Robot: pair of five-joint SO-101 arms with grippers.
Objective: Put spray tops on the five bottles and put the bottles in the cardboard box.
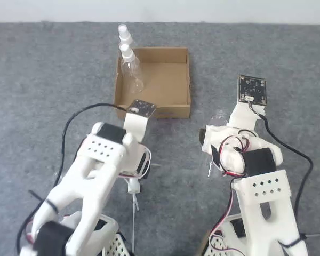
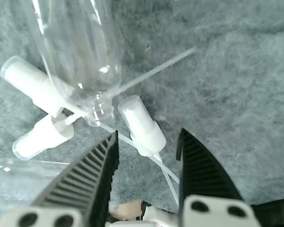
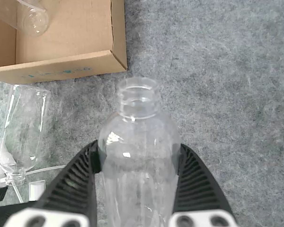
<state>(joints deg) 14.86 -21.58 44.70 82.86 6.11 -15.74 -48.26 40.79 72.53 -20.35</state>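
Note:
My left gripper (image 2: 149, 137) hangs open just over the grey carpet, a white spray top (image 2: 142, 125) lying between its fingertips. Two more spray tops (image 2: 31, 85) lie beside the neck of a capless clear bottle (image 2: 75, 47) that rests on its side. My right gripper (image 3: 137, 149) is shut on another capless clear bottle (image 3: 135, 127), its open mouth pointing toward the cardboard box (image 3: 66, 61). In the high view the box (image 1: 178, 109) sits at the back centre. Bottles with spray tops (image 1: 129, 58) lean in its far left corner.
The bottle (image 3: 23, 123) beside the spray tops lies on the carpet just in front of the box. Both arms (image 1: 96, 176) stand close together in front of it. Grey carpet (image 1: 37, 96) stretches free to the left and right of the box.

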